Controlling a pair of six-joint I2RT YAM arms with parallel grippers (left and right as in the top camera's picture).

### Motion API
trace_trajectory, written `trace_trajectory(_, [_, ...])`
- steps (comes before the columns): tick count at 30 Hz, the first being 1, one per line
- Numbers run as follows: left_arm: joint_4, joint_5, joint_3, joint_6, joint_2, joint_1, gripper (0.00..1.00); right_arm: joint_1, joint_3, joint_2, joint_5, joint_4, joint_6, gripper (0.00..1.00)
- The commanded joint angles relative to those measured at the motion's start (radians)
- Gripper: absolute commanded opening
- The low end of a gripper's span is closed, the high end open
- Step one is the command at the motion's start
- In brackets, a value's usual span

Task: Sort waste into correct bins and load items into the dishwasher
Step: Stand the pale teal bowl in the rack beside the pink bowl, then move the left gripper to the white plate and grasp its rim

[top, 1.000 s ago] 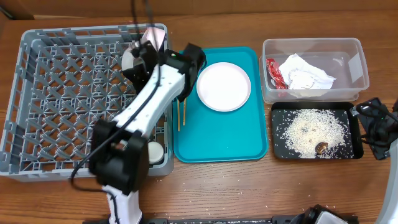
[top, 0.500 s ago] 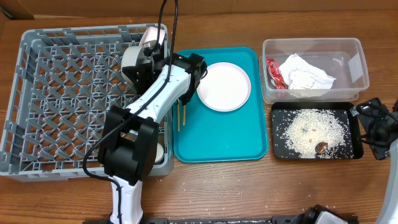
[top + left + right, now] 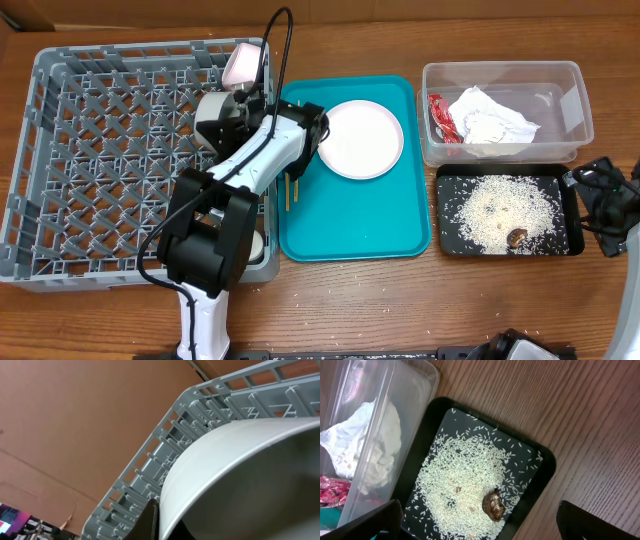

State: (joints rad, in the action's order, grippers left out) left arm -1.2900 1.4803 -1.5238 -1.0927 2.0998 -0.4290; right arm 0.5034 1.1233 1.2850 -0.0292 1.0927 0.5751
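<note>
In the left wrist view a pale round bowl (image 3: 240, 470) fills the right half, and my left gripper (image 3: 162, 527) is shut on its rim, one dark finger (image 3: 150, 520) outside it. Overhead, that bowl (image 3: 213, 107) hangs over the right side of the grey dishwasher rack (image 3: 60, 150). A white cup (image 3: 248, 243) stands in the rack's near right corner. The plate (image 3: 360, 138) and chopsticks (image 3: 290, 190) lie on the teal tray (image 3: 350, 225). My right gripper (image 3: 479, 515) is open over the black tray (image 3: 420, 445) of rice (image 3: 460, 485) and a brown lump (image 3: 493, 506).
The clear tub (image 3: 570, 85) at the back right holds the red wrapper (image 3: 440, 115) and the white napkin (image 3: 490, 118). A pinkish pale object (image 3: 243, 65) sits at the rack's far right corner. The table before the teal tray is bare.
My left arm has shifted, and the bowl in its gripper has come slightly nearer over the rack's right side. The right arm has not moved.
</note>
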Motion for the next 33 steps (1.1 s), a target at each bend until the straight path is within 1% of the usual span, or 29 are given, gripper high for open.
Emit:
trace_trajectory(1, [0.017, -0.013, 0.019, -0.007, 0.006, 0.011, 0.04, 0.004, 0.01, -0.002, 0.001, -0.006, -0.007, 1.0])
trace_trajectory(4, [0.029, -0.023, 0.018, -0.007, 0.006, 0.009, 0.04, 0.004, 0.01, -0.002, 0.001, -0.006, -0.007, 1.0])
trace_trajectory(7, [0.035, -0.068, 0.018, -0.002, 0.006, 0.004, 0.04, 0.004, 0.01, -0.002, 0.001, -0.006, -0.007, 1.0])
trace_trajectory(12, [0.035, -0.196, 0.018, 0.016, 0.006, -0.01, 0.09, 0.004, 0.01, -0.002, 0.001, -0.006, -0.007, 1.0])
trace_trajectory(15, [0.034, -0.245, 0.018, 0.017, 0.006, -0.019, 0.1, 0.004, 0.01, -0.002, 0.001, -0.006, -0.007, 1.0])
trace_trajectory(16, [0.034, -0.257, 0.018, 0.02, 0.006, -0.024, 0.17, 0.004, 0.01, -0.002, 0.001, -0.006, -0.007, 1.0])
trace_trajectory(17, [0.034, -0.263, 0.018, 0.027, 0.006, -0.026, 0.2, 0.004, 0.01, -0.002, 0.001, -0.006, -0.007, 1.0])
trace_trajectory(18, [0.034, -0.269, 0.017, 0.042, 0.006, -0.03, 0.25, 0.004, 0.01, -0.002, 0.001, -0.006, -0.007, 1.0])
trace_trajectory(19, [0.034, -0.269, 0.017, 0.045, 0.006, -0.032, 0.39, 0.004, 0.01, -0.002, 0.001, -0.006, -0.007, 1.0])
trace_trajectory(20, [0.034, -0.27, 0.016, 0.047, 0.006, -0.036, 0.59, 0.004, 0.01, -0.002, 0.001, -0.006, -0.007, 1.0])
trace_trajectory(22, [0.034, -0.271, 0.012, 0.047, 0.006, -0.038, 0.67, 0.004, 0.01, -0.002, 0.001, -0.006, -0.007, 1.0])
trace_trajectory(23, [0.034, -0.274, 0.008, 0.051, 0.006, -0.038, 0.7, 0.004, 0.01, -0.002, 0.001, -0.006, -0.007, 1.0])
trace_trajectory(24, [0.033, -0.294, -0.006, 0.07, 0.006, -0.038, 0.74, 0.004, 0.01, -0.002, 0.001, -0.006, -0.007, 1.0])
trace_trajectory(27, [0.03, -0.341, -0.049, 0.1, 0.006, -0.038, 0.8, 0.004, 0.01, -0.002, 0.001, -0.006, -0.007, 1.0])
trace_trajectory(28, [0.03, -0.364, -0.069, 0.117, 0.006, -0.037, 0.81, 0.004, 0.01, -0.002, 0.001, -0.006, -0.007, 1.0])
trace_trajectory(29, [0.031, -0.41, -0.111, 0.153, 0.006, -0.037, 0.85, 0.004, 0.01, -0.002, 0.001, -0.006, -0.007, 1.0])
trace_trajectory(33, [0.032, -0.535, -0.22, 0.265, 0.006, -0.037, 0.93, 0.004, 0.01, -0.002, 0.001, -0.006, -0.007, 1.0])
